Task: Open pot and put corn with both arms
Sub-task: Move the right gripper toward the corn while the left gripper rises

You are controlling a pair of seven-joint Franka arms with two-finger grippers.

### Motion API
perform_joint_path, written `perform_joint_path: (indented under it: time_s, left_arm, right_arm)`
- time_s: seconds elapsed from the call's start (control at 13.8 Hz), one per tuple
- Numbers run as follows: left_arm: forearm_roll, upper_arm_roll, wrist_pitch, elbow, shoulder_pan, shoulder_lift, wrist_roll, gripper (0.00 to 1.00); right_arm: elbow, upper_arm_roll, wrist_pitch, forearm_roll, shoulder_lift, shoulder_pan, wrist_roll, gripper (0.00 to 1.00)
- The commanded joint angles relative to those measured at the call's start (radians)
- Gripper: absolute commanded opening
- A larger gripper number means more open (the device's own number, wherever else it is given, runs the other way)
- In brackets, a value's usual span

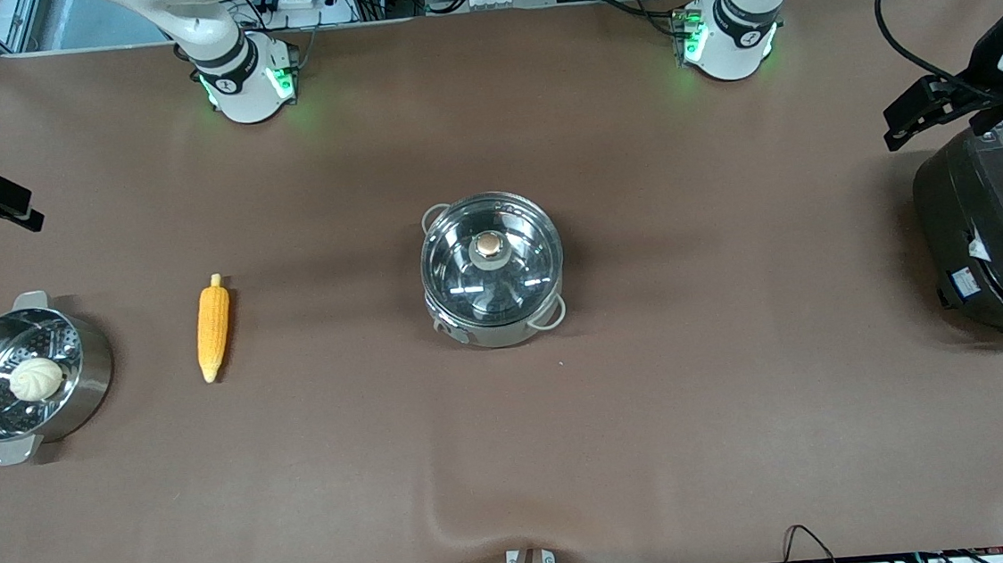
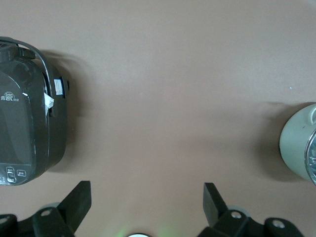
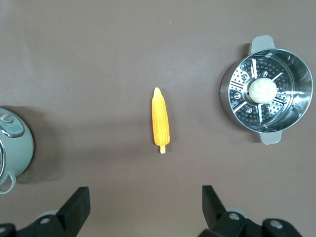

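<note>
Corn lies on worktop, clear of right gripper's wide jaws; left gripper jaws wide, empty; pot lidded, cut off in both wrist views.

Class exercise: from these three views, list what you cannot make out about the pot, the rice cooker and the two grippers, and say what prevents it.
- Pot: contents unreadable in the front view; reflections on the glass lid mask the inside. Both wrist views cut it off at an edge.
- Rice cooker: cut off by the front view's edge, partly covered by the left arm.
- Left gripper and right gripper: bodies cut off by the wrist views' edges.
</note>
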Motion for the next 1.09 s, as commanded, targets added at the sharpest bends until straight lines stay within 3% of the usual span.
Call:
perform_joint_path:
  time_s: [0.0, 0.65, 0.8, 1.01]
  left_arm:
    - [0.019, -0.003, -0.002, 0.006, -0.004, 0.0, 0.012, 1.0]
    - [0.061, -0.01, -0.002, 0.006, -0.007, 0.006, 0.014, 1.0]
    - [0.061, -0.01, -0.002, 0.006, -0.007, 0.006, 0.012, 1.0]
    - [0.062, -0.011, -0.002, 0.006, -0.009, 0.008, 0.017, 1.0]
  right_arm:
    - [0.033, -0.002, -0.011, 0.008, 0.02, -0.003, 0.01, 1.0]
    - [0.025, -0.002, -0.012, -0.005, 0.039, 0.008, 0.045, 1.0]
    - [0.022, -0.002, 0.029, 0.004, 0.072, 0.033, 0.047, 1.0]
    - [-0.08, -0.002, 0.155, 0.007, 0.078, 0.044, 0.045, 1.0]
